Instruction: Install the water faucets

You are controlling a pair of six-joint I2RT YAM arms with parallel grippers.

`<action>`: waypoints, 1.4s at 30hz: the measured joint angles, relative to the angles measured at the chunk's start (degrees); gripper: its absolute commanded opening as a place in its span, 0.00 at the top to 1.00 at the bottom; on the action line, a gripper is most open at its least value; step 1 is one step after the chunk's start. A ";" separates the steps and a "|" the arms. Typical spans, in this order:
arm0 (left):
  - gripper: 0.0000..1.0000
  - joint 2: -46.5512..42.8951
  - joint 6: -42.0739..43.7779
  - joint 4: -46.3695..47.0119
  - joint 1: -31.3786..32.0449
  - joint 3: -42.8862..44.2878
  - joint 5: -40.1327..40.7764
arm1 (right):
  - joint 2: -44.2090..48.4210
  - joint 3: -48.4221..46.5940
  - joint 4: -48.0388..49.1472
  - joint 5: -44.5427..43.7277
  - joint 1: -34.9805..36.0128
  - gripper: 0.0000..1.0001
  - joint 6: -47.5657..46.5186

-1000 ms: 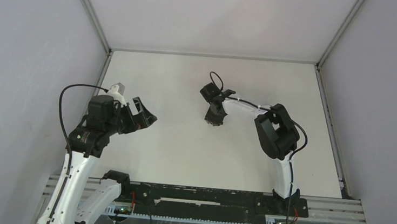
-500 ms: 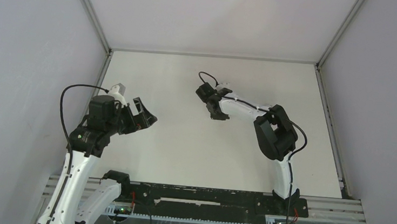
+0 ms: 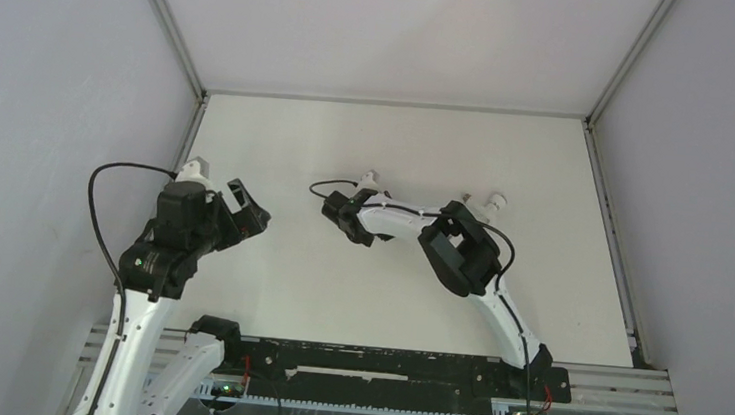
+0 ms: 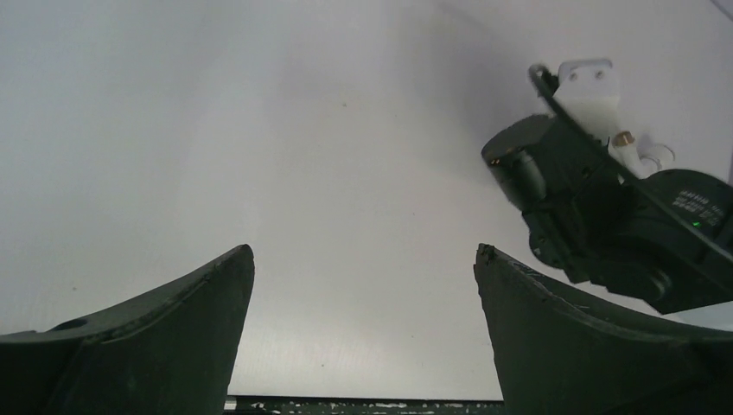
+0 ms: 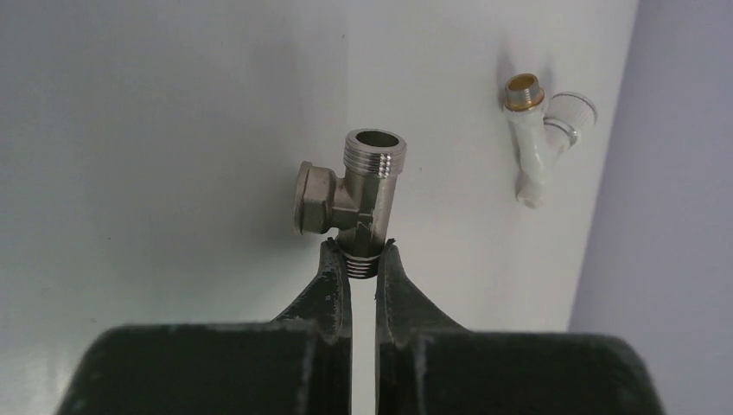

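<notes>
Right gripper (image 5: 361, 259): clamped on grey metal fitting (image 5: 363, 194), lower thread only.
White tap piece (image 5: 538, 143): lying on table (image 5: 173, 130), beyond fitting.
Left gripper (image 4: 363, 285): spread wide, empty.
Handling: shallow pinch; move slowly, avoid twisting.

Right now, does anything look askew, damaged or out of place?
Nothing damaged. One oddity: the right gripper pinches the metal fitting only at its very tips, on one threaded end, so the hold looks marginal. The white tap lies on the table.
</notes>
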State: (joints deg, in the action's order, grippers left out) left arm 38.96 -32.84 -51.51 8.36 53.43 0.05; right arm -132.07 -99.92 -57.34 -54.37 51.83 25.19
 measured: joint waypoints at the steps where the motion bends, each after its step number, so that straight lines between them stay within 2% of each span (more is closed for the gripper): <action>1: 0.00 -0.04 -0.24 -0.57 -0.04 0.37 1.22 | -0.92 -0.02 -0.63 -0.85 0.39 1.00 -0.37; 6: 0.00 -0.50 -0.79 -1.84 -0.20 1.14 4.35 | -3.80 -1.31 -3.04 -5.40 1.84 1.00 -1.84; 15: 0.00 -0.28 -1.27 -1.75 -0.20 1.14 4.15 | -5.51 -1.97 -5.49 -9.33 3.10 0.98 -2.67; 20: 0.00 0.22 -1.27 -1.31 -0.20 1.14 3.69 | -7.02 -3.63 -6.32 -10.12 4.13 0.90 -3.04; 21: 0.00 0.33 -1.27 -1.29 -0.20 1.14 3.63 | -7.21 -3.78 -6.40 -10.32 4.31 0.86 -3.02; 23: 0.00 0.42 -1.27 -1.25 -0.20 1.14 3.37 | -7.45 -3.87 -6.60 -10.56 4.76 0.70 -3.04; 24: 0.00 0.44 -1.27 -1.18 -0.20 1.14 3.19 | -7.54 -3.89 -6.80 -10.58 5.05 0.68 -3.26; 42: 0.00 0.79 -1.29 0.00 -0.20 1.14 2.05 | -7.76 -4.13 -6.49 -9.07 5.86 0.63 -3.96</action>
State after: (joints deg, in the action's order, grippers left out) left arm 39.75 -34.13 -51.51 8.16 54.57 2.11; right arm -139.83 -104.05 -63.83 -63.44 57.69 21.23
